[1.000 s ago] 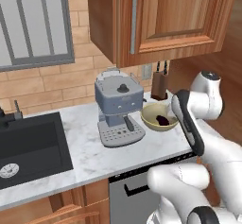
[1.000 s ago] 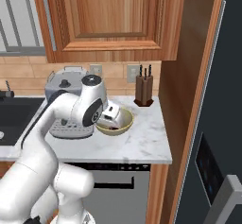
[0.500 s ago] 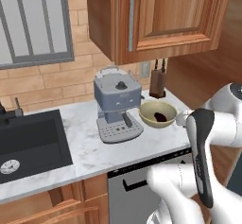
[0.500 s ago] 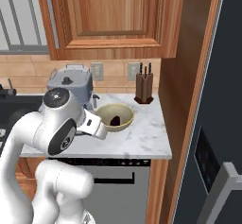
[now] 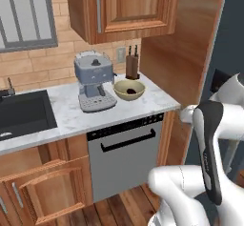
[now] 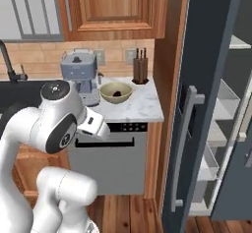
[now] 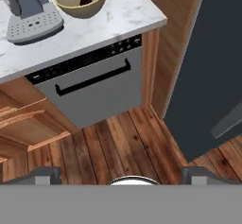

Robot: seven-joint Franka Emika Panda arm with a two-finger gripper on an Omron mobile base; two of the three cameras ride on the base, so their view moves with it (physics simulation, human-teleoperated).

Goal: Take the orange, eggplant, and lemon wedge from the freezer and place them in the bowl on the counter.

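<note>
- Looking down along the hand, the nearest things are the wooden floor [image 7: 118, 147] and the steel dishwasher [image 7: 94, 88] under the counter [image 7: 118, 22]; the gripper's two tips rise far apart at the bottom corners with nothing between them, so the pincer is wide and empty.
- The arm [image 6: 59, 124] is folded low beside the dishwasher, away from the counter top, and carries nothing that can be seen.
- On the counter [image 5: 143, 106] the bowl [image 5: 129, 89] stands just beside the coffee machine [image 5: 94, 79], with a knife block [image 5: 132, 66] behind it near the wall.
- A dark lump lies inside the bowl [image 6: 116, 92]; by its colour it is likely the eggplant [image 6: 117, 93], so one of the three items looks delivered. No orange ball is seen in it.
- Farther right, the freezer [image 6: 206, 104] stands open, its door and grey handle [image 6: 184, 153] swung out, white shelves and clear drawers visible behind; what lies on them cannot be made out.
- By this reading, the orange and the lemon wedge are left to fetch, and a reach into the freezer seems the next step.
</note>
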